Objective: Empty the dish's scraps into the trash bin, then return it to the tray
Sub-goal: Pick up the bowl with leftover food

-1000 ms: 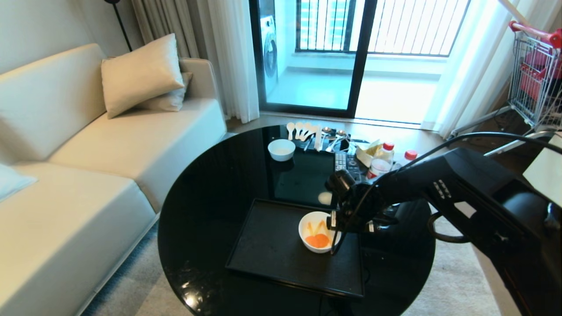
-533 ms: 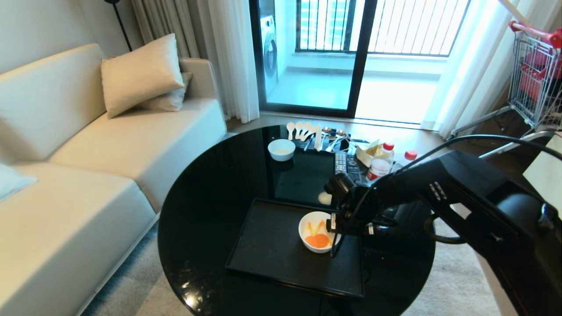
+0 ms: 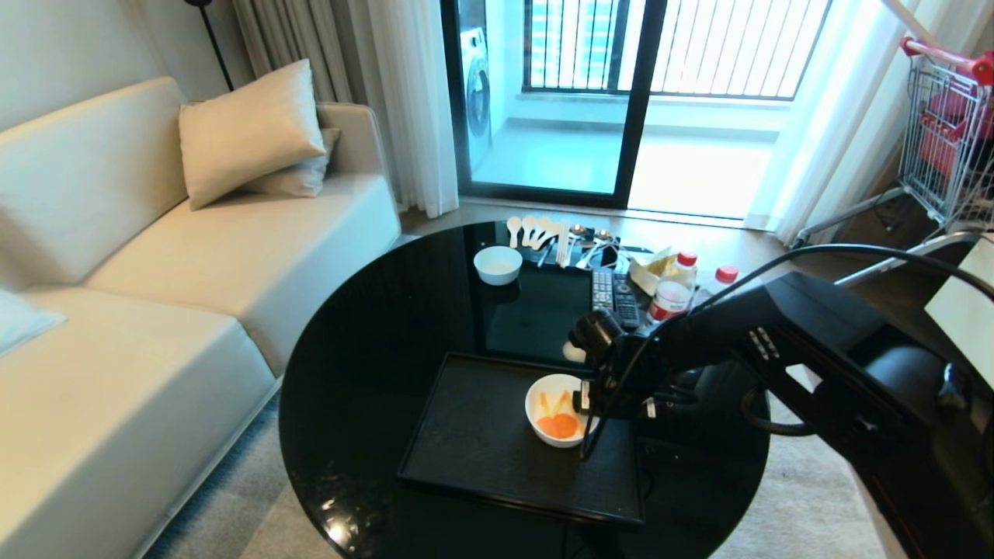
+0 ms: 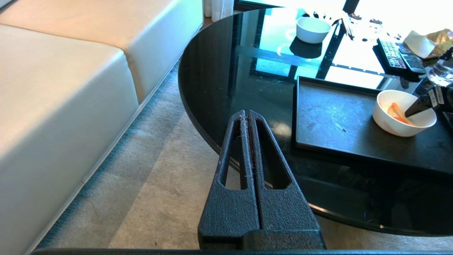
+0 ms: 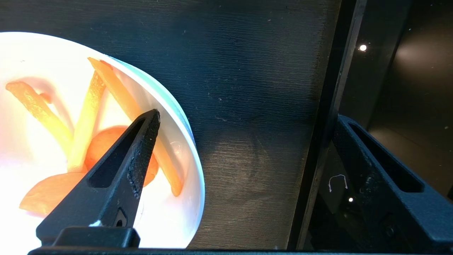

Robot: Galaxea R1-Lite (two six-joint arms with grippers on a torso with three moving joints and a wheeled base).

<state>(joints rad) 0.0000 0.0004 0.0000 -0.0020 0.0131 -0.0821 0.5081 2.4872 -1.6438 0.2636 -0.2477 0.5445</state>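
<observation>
The dish (image 3: 543, 404), a white bowl, stands on the right part of the black tray (image 3: 474, 442). In it lie the scraps (image 3: 559, 425), orange carrot slices and pale strips. My right gripper (image 3: 592, 423) is open and straddles the dish's right rim. In the right wrist view one finger (image 5: 141, 148) reaches inside the dish (image 5: 184, 198) over the scraps (image 5: 88, 117); the other finger (image 5: 371, 170) hangs past the tray's (image 5: 254, 88) rim. My left gripper (image 4: 246, 114) is shut and empty, parked low beside the table. The trash bin is out of view.
The round black glass table (image 3: 373, 349) carries a smaller white bowl (image 3: 498, 264), spoons (image 3: 536, 229), remotes (image 3: 613, 291) and two bottles (image 3: 674, 287) at the back. A cream sofa (image 3: 155, 272) stands on the left, a shopping cart (image 3: 947, 132) at the far right.
My right arm has crept a little to the left, bringing the gripper further over the dish's rim. The dish has shifted slightly left on the tray.
</observation>
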